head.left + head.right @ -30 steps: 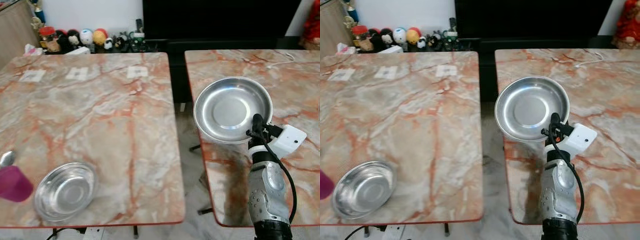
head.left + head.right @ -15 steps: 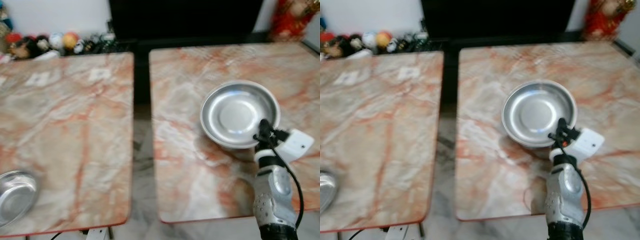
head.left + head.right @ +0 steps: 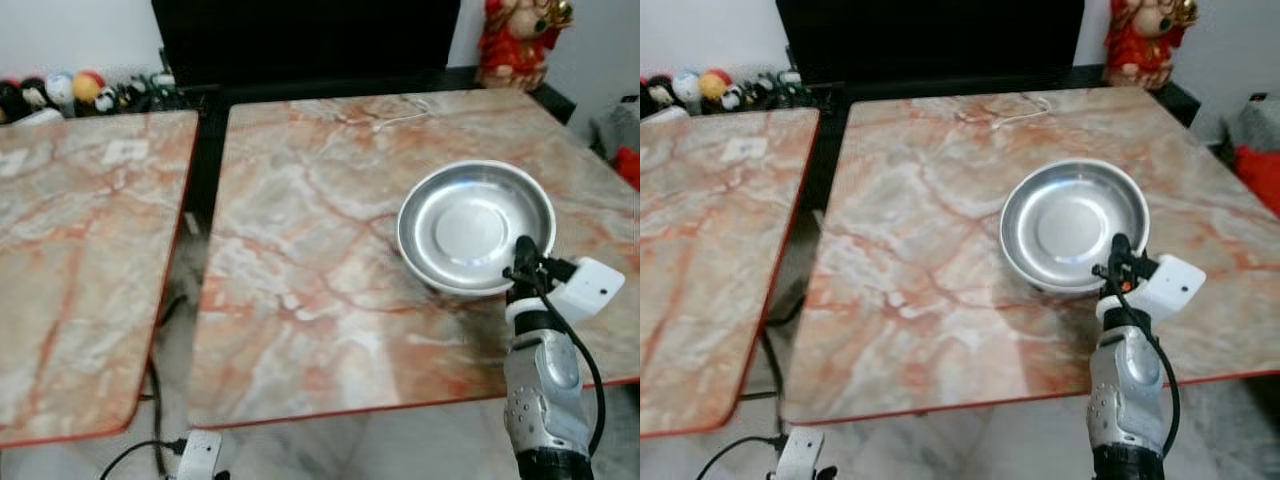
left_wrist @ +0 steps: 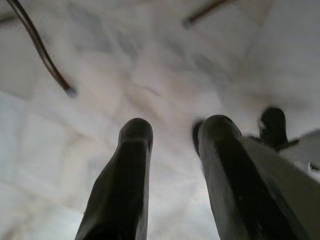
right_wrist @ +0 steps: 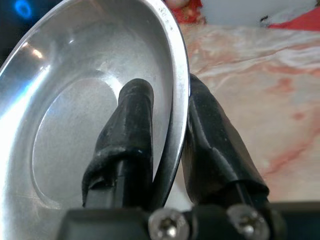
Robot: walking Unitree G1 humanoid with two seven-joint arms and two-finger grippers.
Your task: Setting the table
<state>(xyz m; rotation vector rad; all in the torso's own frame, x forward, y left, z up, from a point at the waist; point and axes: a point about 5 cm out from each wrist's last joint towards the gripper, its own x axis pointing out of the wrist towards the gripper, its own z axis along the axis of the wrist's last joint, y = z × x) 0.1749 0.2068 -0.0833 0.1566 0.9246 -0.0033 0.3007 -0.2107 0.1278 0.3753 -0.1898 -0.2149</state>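
The right wrist view is showing the right gripper (image 5: 167,125) pinching the rim of the steel plate (image 3: 474,226), 1 finger inside and 1 outside; the plate is holding nothing, over the right marble table (image 3: 320,260). The left gripper (image 4: 172,137) is hanging with fingers apart above pale floor (image 4: 100,100).

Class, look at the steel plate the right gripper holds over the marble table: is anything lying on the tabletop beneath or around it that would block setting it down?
Nothing visible blocks it. The right gripper pinches the steel plate by its rim over the marble table.
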